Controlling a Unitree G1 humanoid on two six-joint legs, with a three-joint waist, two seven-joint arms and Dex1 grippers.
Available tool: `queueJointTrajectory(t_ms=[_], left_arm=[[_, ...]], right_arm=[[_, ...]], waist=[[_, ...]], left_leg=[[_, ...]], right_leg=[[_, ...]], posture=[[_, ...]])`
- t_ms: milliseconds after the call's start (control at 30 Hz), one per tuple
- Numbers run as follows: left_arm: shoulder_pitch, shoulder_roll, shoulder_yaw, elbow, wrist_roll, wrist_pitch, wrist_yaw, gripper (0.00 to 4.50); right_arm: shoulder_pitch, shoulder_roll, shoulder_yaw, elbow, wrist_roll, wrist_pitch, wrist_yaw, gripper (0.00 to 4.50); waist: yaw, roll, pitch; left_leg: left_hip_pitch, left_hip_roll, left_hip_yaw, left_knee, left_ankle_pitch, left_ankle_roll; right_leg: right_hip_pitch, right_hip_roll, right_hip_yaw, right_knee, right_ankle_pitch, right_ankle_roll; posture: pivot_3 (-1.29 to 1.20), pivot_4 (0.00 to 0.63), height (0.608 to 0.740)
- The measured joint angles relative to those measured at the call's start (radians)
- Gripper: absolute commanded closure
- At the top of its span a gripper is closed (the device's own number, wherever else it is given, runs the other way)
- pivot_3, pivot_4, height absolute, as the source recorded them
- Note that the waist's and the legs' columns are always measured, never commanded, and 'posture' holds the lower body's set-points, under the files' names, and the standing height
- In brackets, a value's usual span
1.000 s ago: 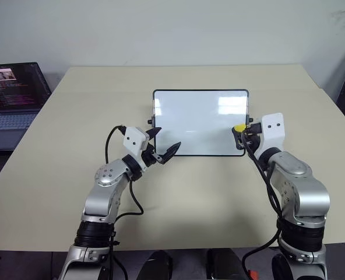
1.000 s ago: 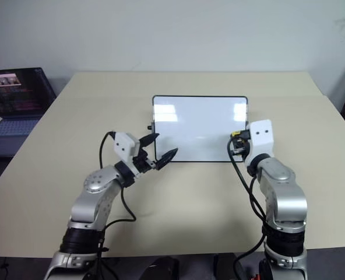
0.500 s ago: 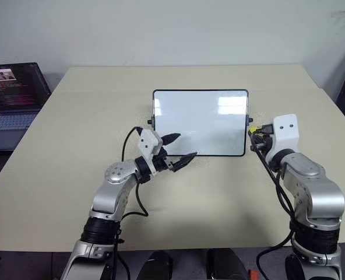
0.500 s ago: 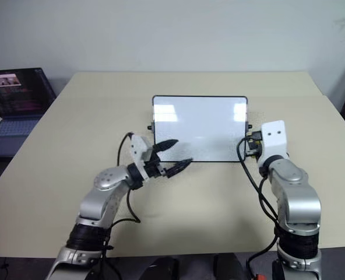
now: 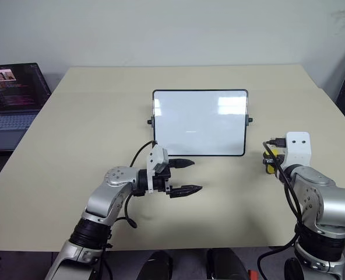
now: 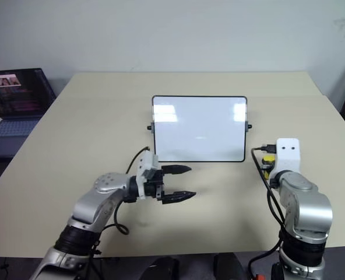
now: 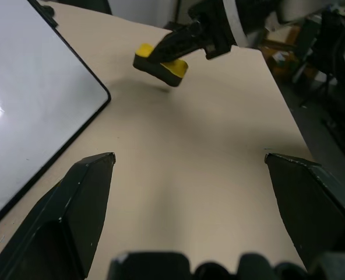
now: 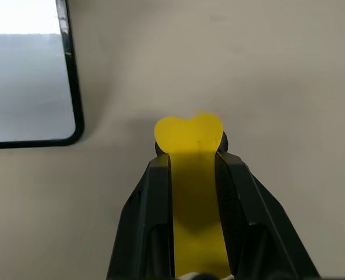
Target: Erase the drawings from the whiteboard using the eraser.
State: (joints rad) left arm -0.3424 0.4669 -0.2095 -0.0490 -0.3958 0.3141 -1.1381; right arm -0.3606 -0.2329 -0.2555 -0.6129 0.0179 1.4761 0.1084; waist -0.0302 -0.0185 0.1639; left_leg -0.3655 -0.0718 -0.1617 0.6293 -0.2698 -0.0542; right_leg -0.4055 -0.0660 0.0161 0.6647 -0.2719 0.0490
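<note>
From the head camera, you see your left claw (image 5: pixel 184 176) spread wide and empty, pointing across toward the right over the bare worktop (image 5: pixel 91 116), just in front of the whiteboard (image 5: pixel 200 122). Your right claw (image 5: pixel 270 161) sits past the board's lower right corner, clamped on the yellow eraser (image 5: pixel 270 168), clear of the board. The whiteboard stands near the middle of the worktop, its face white and glossy with only light reflections on it; you cannot make out any drawings there. A laptop (image 5: pixel 12 99) with a lit screen stands off the worktop's left edge, and a pale wall (image 5: pixel 172 29) closes the far side.

In the left wrist view, the two black fingers (image 7: pixel 73 216) stand far apart with nothing between them. Beyond them you see the right claw pinching the eraser (image 7: pixel 159 61), which hangs just above the worktop, close beside the board's rounded corner (image 7: pixel 102 96).

In the right wrist view, both fingers (image 8: pixel 155 210) press against the eraser's sides, its yellow top (image 8: pixel 190 137) poking out past the tips. The board's black-framed corner (image 8: pixel 72 125) lies nearby, apart from the eraser.
</note>
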Motion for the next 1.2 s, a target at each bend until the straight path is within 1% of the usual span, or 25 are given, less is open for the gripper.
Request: queueJointTrajectory(t_ms=[367,1200], left_arm=[[0.004,0.02,-0.001,0.0,0.02,-0.014,-0.01,0.0],[0.015,0.044,-0.001,-0.007,0.027,-0.013,-0.012,0.0]], right_arm=[[-0.007,-0.004,0.003,0.001,0.008,0.016,-0.001,3.67],[-0.009,0.005,0.006,0.04,0.009,0.015,-0.007,3.67]], waist=[[0.0,0.0,0.0],[0.0,0.0,0.0]], left_leg=[[0.0,0.0,0.0,0.0,-0.002,0.003],[0.0,0.0,0.0,0.0,-0.002,0.003]], right_leg=[[0.0,0.0,0.0,0.0,0.0,0.0],[0.0,0.0,0.0,0.0,0.0,0.0]], posture=[[0.0,0.15,0.74],[0.0,0.15,0.74]])
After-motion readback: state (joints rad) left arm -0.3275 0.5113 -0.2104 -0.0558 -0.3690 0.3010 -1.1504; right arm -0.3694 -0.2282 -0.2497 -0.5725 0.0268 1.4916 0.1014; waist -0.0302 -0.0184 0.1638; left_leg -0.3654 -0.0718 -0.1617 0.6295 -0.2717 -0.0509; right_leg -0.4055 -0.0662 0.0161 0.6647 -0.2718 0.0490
